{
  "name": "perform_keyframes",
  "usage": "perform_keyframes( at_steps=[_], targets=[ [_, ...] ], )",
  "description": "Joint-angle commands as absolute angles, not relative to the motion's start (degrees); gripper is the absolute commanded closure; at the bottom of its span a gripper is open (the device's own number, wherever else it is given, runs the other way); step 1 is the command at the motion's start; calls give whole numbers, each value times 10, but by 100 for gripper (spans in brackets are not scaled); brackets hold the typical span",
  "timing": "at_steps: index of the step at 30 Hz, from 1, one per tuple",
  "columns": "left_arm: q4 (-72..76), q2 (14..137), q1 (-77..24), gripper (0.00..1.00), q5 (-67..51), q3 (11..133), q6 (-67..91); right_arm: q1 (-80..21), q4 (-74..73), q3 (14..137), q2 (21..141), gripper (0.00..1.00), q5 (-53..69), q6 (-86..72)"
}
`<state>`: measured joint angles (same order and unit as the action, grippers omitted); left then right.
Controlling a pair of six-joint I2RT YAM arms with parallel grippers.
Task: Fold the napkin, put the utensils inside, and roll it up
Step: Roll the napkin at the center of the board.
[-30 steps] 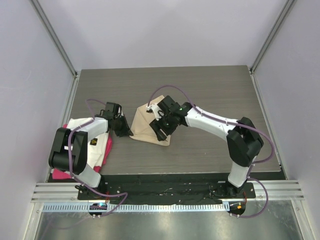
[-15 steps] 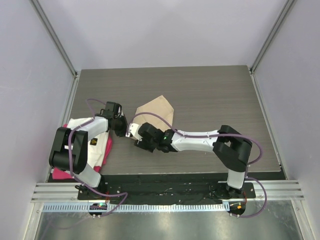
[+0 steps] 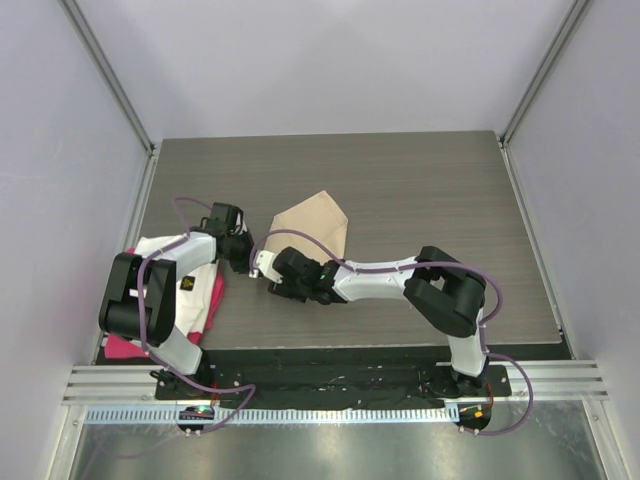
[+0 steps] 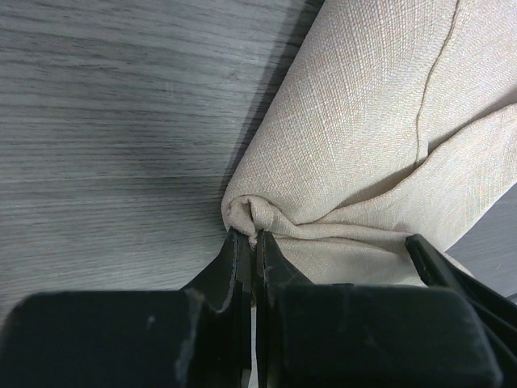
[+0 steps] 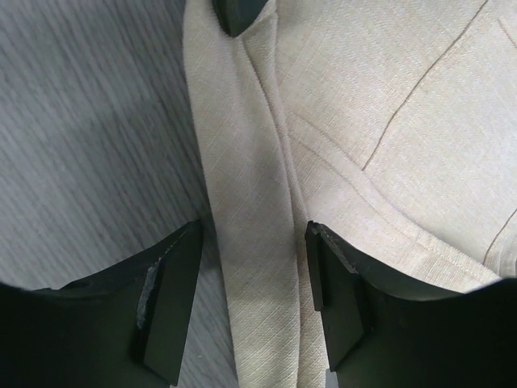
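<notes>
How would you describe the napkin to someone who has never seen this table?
On the grey wooden table, look near the middle. The napkin is the plain beige cloth there, unlike the white cloth and pink-red cloth at the left edge.

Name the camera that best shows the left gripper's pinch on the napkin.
Left wrist: close up, the left gripper is shut on a bunched corner of the napkin. Top external shows it at the napkin's edge, the pinch too small to read. Right wrist shows mostly folded cloth.

White cloth (image 3: 193, 301) atop pink-red cloth (image 3: 216, 289)
</notes>
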<state>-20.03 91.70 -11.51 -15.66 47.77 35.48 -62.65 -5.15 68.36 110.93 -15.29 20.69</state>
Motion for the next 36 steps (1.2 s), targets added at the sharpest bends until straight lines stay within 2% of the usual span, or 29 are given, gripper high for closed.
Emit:
perform_keyframes(
  at_steps=[1,5,9,11,12,14,15,16,17,18,19,23,36],
  targets=[
    [-207,920,-114,100,-169,491,345,-609,-50,707,1130,38,-140,215],
    [-202,918,-114,100,-173,491,344,-602,-96,720,1143,46,-100,212],
    [-189,911,-114,100,-184,490,345,-596,-152,732,1156,64,-44,193],
    [-185,905,-114,100,-178,493,345,-592,-182,731,1158,69,13,176],
    [-184,893,-114,93,-171,494,347,-587,-190,730,1158,71,31,169],
    [-182,877,-114,86,-151,490,349,-583,-217,731,1163,75,60,150],
    [-178,861,-113,75,-144,489,350,-576,-225,731,1163,77,92,144],
    [-176,850,-114,71,-137,486,352,-572,-232,729,1163,79,106,138],
    [-173,840,-113,69,-133,479,353,-567,-234,725,1163,80,125,129],
    [-165,820,-114,60,-127,474,354,-559,-236,724,1162,80,150,116],
    [-163,810,-114,56,-124,469,359,-556,-243,724,1162,81,163,108],
    [-142,759,-113,47,-115,421,366,-535,-279,745,1171,82,220,85],
    [-55,669,-113,45,-147,303,404,-459,-381,841,1234,84,433,26]
  ],
)
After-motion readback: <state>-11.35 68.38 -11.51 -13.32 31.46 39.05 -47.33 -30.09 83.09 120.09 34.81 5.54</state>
